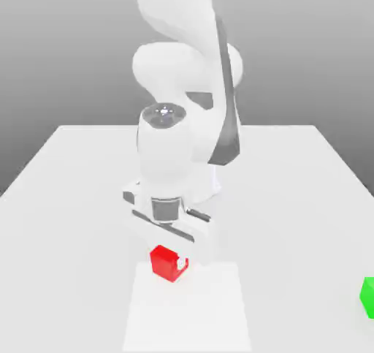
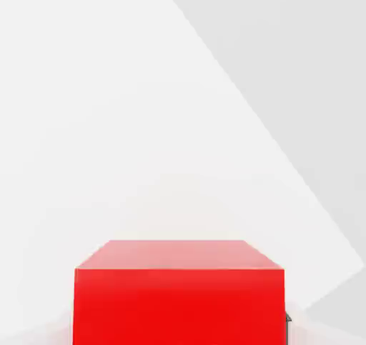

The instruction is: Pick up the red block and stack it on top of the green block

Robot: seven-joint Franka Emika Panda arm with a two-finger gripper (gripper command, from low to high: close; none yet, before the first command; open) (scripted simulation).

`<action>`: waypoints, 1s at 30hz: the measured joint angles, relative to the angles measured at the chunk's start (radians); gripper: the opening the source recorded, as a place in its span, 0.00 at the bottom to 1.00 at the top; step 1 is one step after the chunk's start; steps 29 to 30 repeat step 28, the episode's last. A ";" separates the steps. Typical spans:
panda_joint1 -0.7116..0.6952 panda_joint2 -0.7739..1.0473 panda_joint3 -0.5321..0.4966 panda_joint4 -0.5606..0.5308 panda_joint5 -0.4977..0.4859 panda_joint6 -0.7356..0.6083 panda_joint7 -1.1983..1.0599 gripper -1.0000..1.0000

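The red block [image 1: 165, 261] rests on the white table [image 1: 73, 198], just in front of the arm's base. My gripper [image 1: 170, 264] has come down over it from above, and its fingers are shut on the block's sides. The block sits close under the hand camera [image 2: 179, 301], its top and one face showing. A green block [image 1: 367, 297] sits far off at the exterior view's right, partly cut by the edge of the picture. It stands well apart from the red block.
The arm's base and white links [image 1: 193, 125] rise behind the red block. A brighter rectangular patch [image 1: 186, 315] marks the table in front of the block.
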 joint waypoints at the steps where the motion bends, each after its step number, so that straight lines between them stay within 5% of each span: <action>1: 0.005 -0.036 -0.002 -0.005 0.008 -0.031 -0.006 0.00; 5: 0.069 -0.082 0.029 0.046 0.001 -0.131 -0.083 0.00; 20: 0.441 0.213 0.315 0.575 -0.144 -0.386 -0.673 0.00; 24: 0.502 0.348 0.285 0.620 -0.233 -0.303 -0.657 0.00; 25: 0.513 0.373 0.274 0.623 -0.250 -0.283 -0.647 1.00; 30: 0.513 0.373 0.274 0.623 -0.250 -0.283 -0.647 1.00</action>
